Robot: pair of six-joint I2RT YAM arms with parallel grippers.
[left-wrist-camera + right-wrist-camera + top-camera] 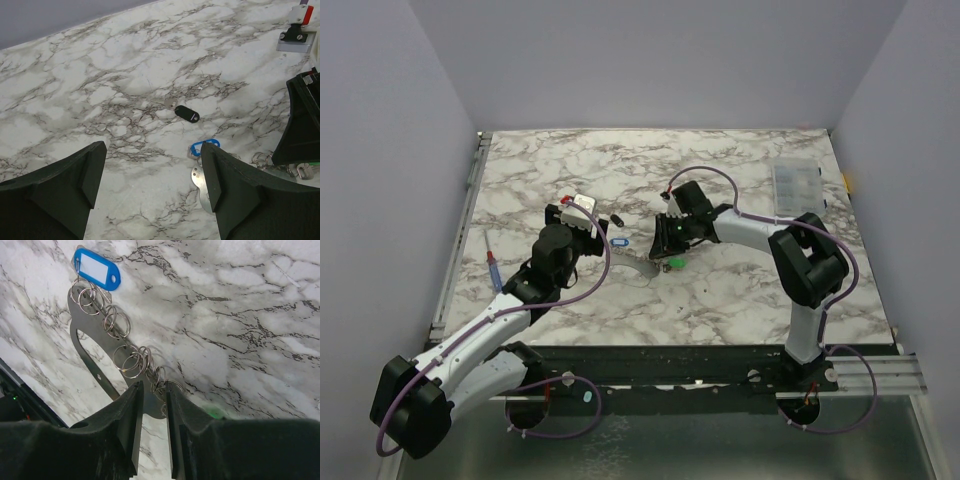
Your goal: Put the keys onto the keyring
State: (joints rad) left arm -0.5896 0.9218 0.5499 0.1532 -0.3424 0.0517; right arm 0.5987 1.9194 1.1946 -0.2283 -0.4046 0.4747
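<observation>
The keyring (pixel 131 359) is a chain of thin silver rings lying on a flat grey metal plate (pixel 82 347). The blue key (pixel 96 268) lies at the chain's far end. My right gripper (pixel 155 395) has its jaws close together on the chain's near end ring, with the plate's tip also in the gap. The green key (pixel 215 412) shows only as a blurred patch beside the right finger. From above, the right gripper (pixel 670 245) stands just left of the green key (pixel 672 263). My left gripper (pixel 152 175) hangs open above bare marble, with the blue key (pixel 204 146) by its right finger.
A black-tagged key (pixel 187 113) lies on the marble beyond the left gripper. A clear compartment box (pixel 794 183) sits at the back right. A blue-and-red pen-like tool (pixel 493 268) lies near the table's left edge.
</observation>
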